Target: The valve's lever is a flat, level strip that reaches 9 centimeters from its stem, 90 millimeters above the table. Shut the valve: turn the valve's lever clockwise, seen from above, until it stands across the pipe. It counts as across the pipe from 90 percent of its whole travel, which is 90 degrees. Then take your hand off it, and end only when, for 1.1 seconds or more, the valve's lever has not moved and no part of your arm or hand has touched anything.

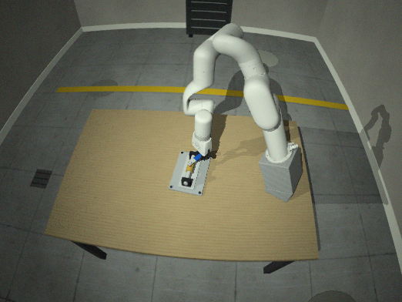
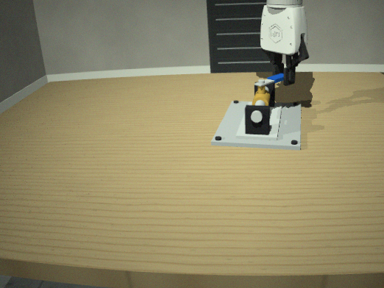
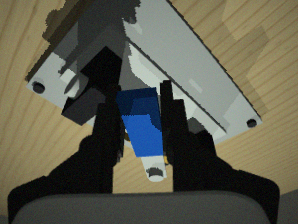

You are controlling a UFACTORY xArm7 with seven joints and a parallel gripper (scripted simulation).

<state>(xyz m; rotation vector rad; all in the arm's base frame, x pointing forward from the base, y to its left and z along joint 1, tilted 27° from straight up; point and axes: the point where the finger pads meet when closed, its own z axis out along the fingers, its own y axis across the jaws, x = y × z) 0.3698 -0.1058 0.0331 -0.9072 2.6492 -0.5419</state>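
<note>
The valve [image 1: 189, 169] sits on a grey baseplate [image 1: 189, 175] mid-table: a yellow body [image 2: 260, 97] on a pipe held by black blocks [image 2: 257, 117]. Its blue lever [image 2: 275, 78] reaches from the stem toward the right in the exterior view, at an angle to the pipe. My gripper [image 2: 286, 73] comes down from above and is shut on the lever's outer end. In the wrist view the blue lever [image 3: 143, 126] lies between my two black fingers, with its white stem end [image 3: 155, 171] toward the bottom of the picture.
The arm's grey base pedestal [image 1: 281, 173] stands on the table to the right of the baseplate. A dark cabinet [image 2: 237, 34] stands behind the table at the wall.
</note>
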